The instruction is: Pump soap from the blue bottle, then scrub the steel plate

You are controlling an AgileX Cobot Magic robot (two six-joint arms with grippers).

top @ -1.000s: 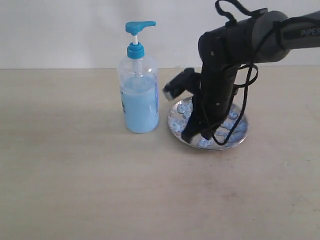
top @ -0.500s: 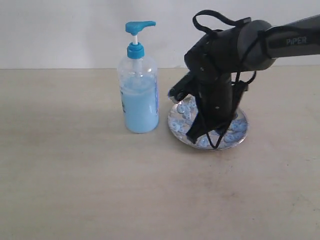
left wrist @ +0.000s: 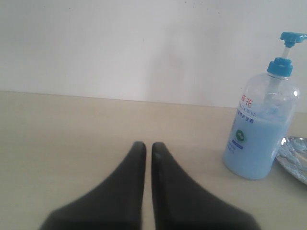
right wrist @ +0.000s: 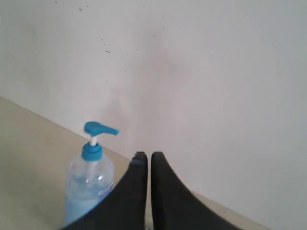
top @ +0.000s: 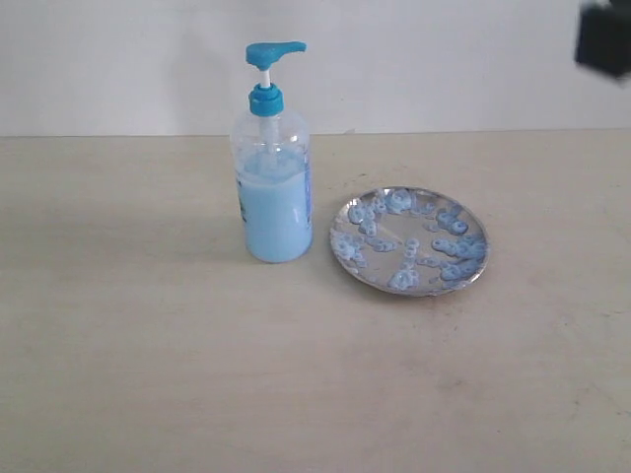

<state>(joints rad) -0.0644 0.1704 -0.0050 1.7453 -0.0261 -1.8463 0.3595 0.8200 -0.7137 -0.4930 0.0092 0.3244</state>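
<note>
The blue bottle (top: 273,168) stands upright on the table, its pump head up and pale blue soap (top: 276,217) filling its lower half. To its right lies the steel plate (top: 409,239), dotted with light-blue soap blobs. Only a dark blurred piece of the right arm (top: 603,37) shows at the upper right edge of the exterior view. In the right wrist view my right gripper (right wrist: 144,155) is shut and empty, raised above the bottle (right wrist: 88,189). My left gripper (left wrist: 145,145) is shut and empty, held well above the table, well apart from the bottle (left wrist: 261,129) and the plate's rim (left wrist: 293,155).
The wooden table (top: 148,345) stretches bare in front and to the left of the bottle. A plain white wall (top: 444,59) stands behind the table.
The right arm was over the steel plate with its fingers down on it. It has lifted away up and to the right, leaving the plate uncovered. The bottle has not moved.
</note>
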